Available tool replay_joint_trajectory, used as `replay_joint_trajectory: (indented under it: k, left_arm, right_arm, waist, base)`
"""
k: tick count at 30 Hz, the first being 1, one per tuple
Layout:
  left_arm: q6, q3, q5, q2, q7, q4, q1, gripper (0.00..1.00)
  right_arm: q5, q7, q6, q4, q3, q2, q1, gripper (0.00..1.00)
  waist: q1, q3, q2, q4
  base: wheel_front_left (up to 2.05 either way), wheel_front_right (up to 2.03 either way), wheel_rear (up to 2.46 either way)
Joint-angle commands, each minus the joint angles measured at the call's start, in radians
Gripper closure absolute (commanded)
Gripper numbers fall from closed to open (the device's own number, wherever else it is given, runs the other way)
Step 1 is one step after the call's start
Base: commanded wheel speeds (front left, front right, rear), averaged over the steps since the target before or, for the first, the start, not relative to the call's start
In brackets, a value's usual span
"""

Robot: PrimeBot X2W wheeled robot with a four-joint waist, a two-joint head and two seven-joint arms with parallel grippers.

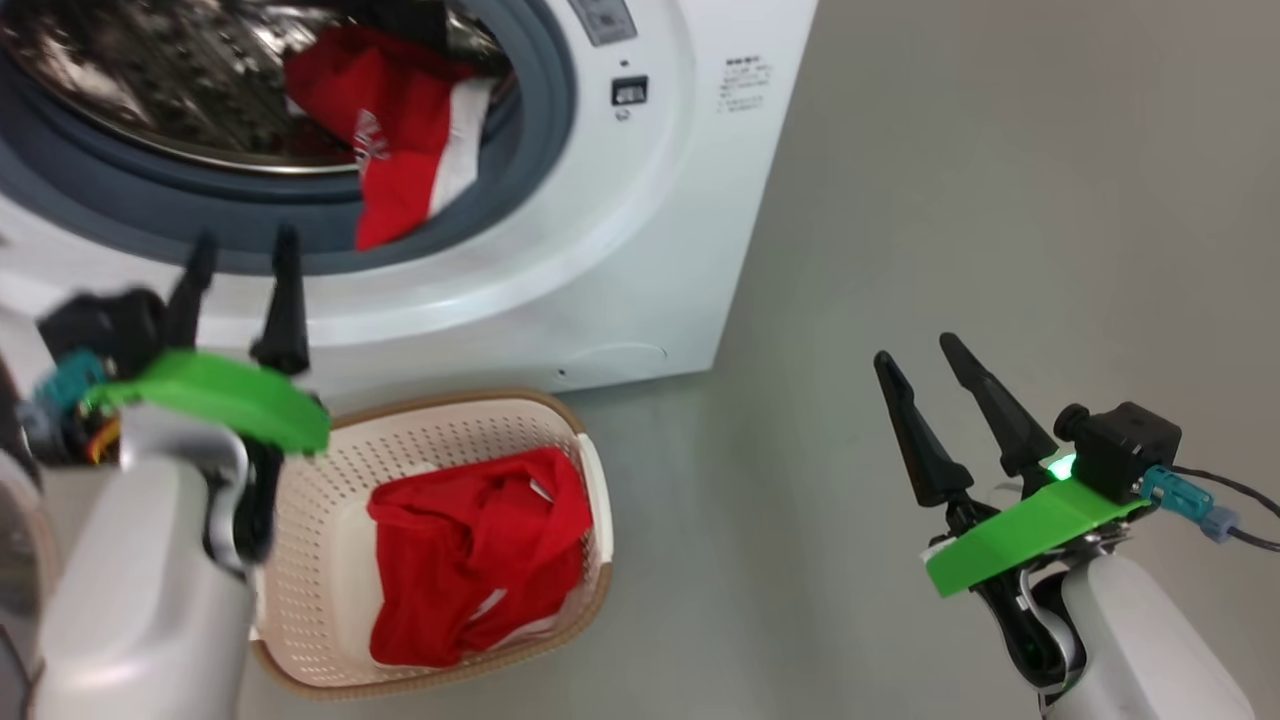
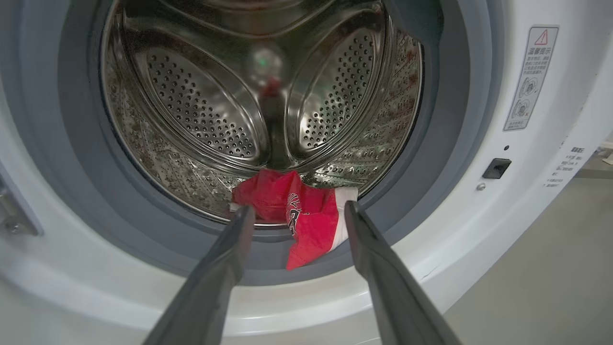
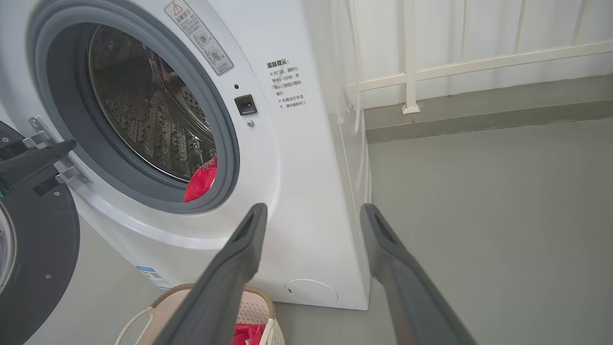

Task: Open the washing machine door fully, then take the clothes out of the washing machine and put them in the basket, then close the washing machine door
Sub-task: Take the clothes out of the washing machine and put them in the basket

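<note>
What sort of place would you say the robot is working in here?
Probably a home laundry corner or balcony: a white front-loading washing machine stands on a bare grey floor, a basket of red clothes sits before it, and a pale railing runs behind.

left claw (image 1: 246, 238) spread, right claw (image 1: 913, 350) spread

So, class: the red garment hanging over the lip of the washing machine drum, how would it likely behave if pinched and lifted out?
Probably floppy: the red garment drapes limply over the grey rubber ring. Likely light, being thin folded fabric. It may drag on the ring as it comes out.
</note>
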Motion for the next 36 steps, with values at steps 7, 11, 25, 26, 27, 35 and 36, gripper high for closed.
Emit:
replay_joint_trajectory:
  k: [7,11,25,26,27,35,36]
  left_arm:
    - [-0.026,0.021,-0.005,0.036,0.022,0.151,-0.243,0.0]
    - [-0.039,0.034,-0.029,0.037,0.032,0.234,-0.342,0.0]
    - [-0.072,0.047,-0.083,0.073,0.076,0.472,-0.581,0.0]
    - [-0.073,0.047,-0.085,0.078,0.08,0.489,-0.595,0.0]
    - [-0.074,0.051,-0.091,0.082,0.084,0.505,-0.61,0.0]
    - [-0.074,0.055,-0.111,0.126,0.155,0.631,-0.712,0.0]
    - [-0.074,0.054,-0.112,0.131,0.167,0.646,-0.722,0.0]
  right_arm:
    - [-0.015,-0.012,0.002,-0.044,0.006,0.01,-0.048,0.0]
    - [-0.019,-0.012,0.002,-0.051,0.008,0.018,-0.064,0.0]
    - [-0.026,-0.012,0.002,-0.074,0.004,0.043,-0.093,0.0]
    - [-0.027,-0.012,0.002,-0.075,0.004,0.046,-0.095,0.0]
    - [-0.027,-0.012,0.002,-0.076,0.004,0.049,-0.096,0.0]
    - [-0.028,-0.012,0.002,-0.082,0.006,0.068,-0.1,0.0]
    - [-0.028,-0.012,0.002,-0.082,0.005,0.069,-0.1,0.0]
  waist:
    - [0.0,0.113,-0.0001,-0.074]
    - [0.0,0.15,-0.0001,-0.102]
    - [0.0,0.245,-0.0001,-0.189]
    - [0.0,0.251,-0.0001,-0.195]
    - [0.0,0.257,-0.0001,-0.201]
    - [0.0,0.299,-0.0001,-0.244]
    - [0.0,0.302,-0.0001,-0.247]
  base:
    - [0.0,0.0,0.0]
    - [0.0,0.0,0.0]
    - [0.0,0.0,0.0]
    - [0.0,0.0,0.0]
    - [0.0,0.0,0.0]
    - [0.0,0.0,0.0]
    - [0.0,0.0,0.0]
